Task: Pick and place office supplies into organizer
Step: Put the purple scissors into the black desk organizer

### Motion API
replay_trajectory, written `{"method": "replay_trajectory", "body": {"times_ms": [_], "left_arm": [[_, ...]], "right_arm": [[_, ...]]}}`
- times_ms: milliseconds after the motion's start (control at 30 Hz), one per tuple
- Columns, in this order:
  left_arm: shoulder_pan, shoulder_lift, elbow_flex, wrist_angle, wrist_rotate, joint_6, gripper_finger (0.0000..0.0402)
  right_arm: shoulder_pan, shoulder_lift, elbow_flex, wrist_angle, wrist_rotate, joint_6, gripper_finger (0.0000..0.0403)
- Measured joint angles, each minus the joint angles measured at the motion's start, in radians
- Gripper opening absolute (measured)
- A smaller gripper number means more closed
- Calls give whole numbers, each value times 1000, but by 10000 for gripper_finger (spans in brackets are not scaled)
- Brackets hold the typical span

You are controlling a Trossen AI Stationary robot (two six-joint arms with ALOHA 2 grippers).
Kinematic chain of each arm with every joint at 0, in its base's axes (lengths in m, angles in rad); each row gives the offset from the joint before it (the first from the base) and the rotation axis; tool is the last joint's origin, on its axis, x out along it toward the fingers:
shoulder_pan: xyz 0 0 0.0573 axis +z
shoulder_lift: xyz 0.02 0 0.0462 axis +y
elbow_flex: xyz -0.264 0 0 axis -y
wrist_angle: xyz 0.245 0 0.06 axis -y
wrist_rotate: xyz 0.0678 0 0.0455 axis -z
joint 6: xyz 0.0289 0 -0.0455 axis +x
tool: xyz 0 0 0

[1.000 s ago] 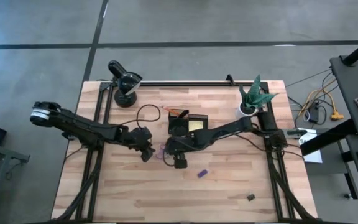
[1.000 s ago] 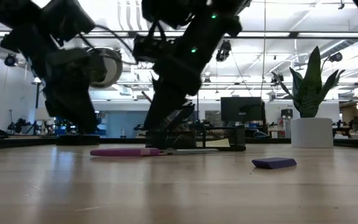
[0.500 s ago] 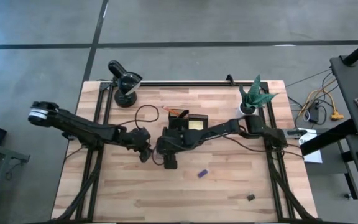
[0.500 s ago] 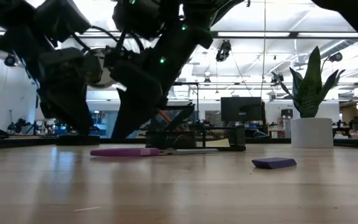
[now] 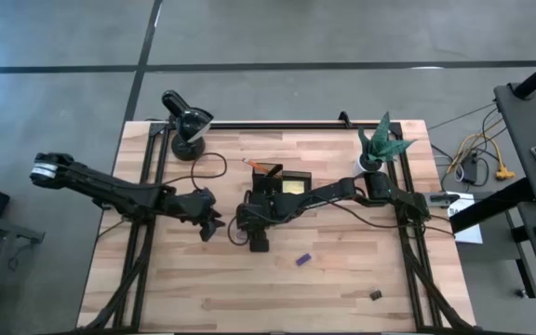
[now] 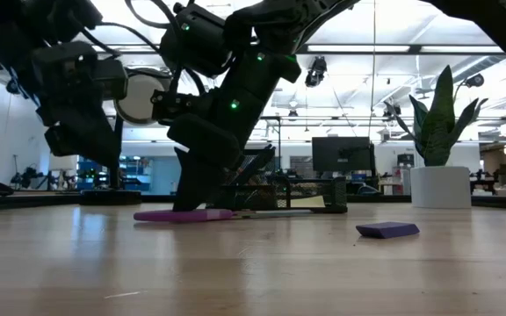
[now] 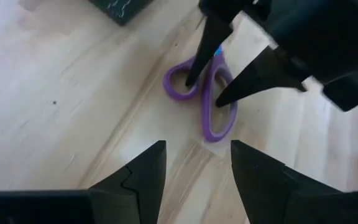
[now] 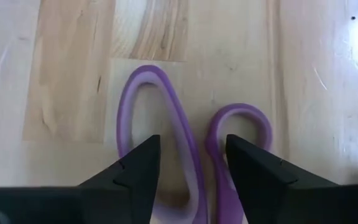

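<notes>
two arms at work over one table (image 5: 156, 288), read from the left. left gripper (image 5: 208, 223) low over the wood just left of centre, jaws apart and empty, aimed at the purple scissors (image 7: 204, 99) from close by; probably parked there as a spare, out of the other arm's way. lamp (image 5: 186, 121) upright at the far left corner, not part of the job. next, right gripper (image 7: 219, 87) down at the scissors' purple handles (image 8: 166, 162), jaws apart and straddling the handle loops, one finger (image 7: 201, 59) dipping into a loop, not yet clamped on anything; likely set that way so a squeeze catches both handle bars at once. scissors flat on the table, just in front of the organizer (image 5: 282, 186), blades toward it. organizer near the table's middle, something yellow showing inside. farther right, small purple block (image 5: 302, 260) loose on the wood, then a tiny black clip (image 5: 376, 295) near the front right, both yet to go in. potted plant (image 5: 380, 144) at the far right, to be left alone.
</notes>
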Motion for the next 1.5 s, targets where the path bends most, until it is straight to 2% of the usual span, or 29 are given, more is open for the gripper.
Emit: {"method": "replay_trajectory", "body": {"times_ms": [467,700,933,1133,1300,1400,1500], "left_arm": [[0,-83,-1,-8,-23,34,162],[1,-91,-1,-8,-25,54,162],[1,-116,12,-6,-25,61,162],[1,-182,12,-10,-50,67,162],[1,-240,12,-7,-103,83,162],[1,-265,12,-9,-130,97,162],[1,-281,12,-8,-133,110,162]], "right_arm": [[-4,24,-4,-6,-12,-107,62],[-5,15,-6,-6,-7,-101,59],[-9,-51,-12,-39,34,9,58],[-5,-186,-2,-12,191,127,58],[13,-306,-9,27,449,228,57],[19,-372,-31,136,614,230,57],[9,-412,-99,367,730,170,57]]}}
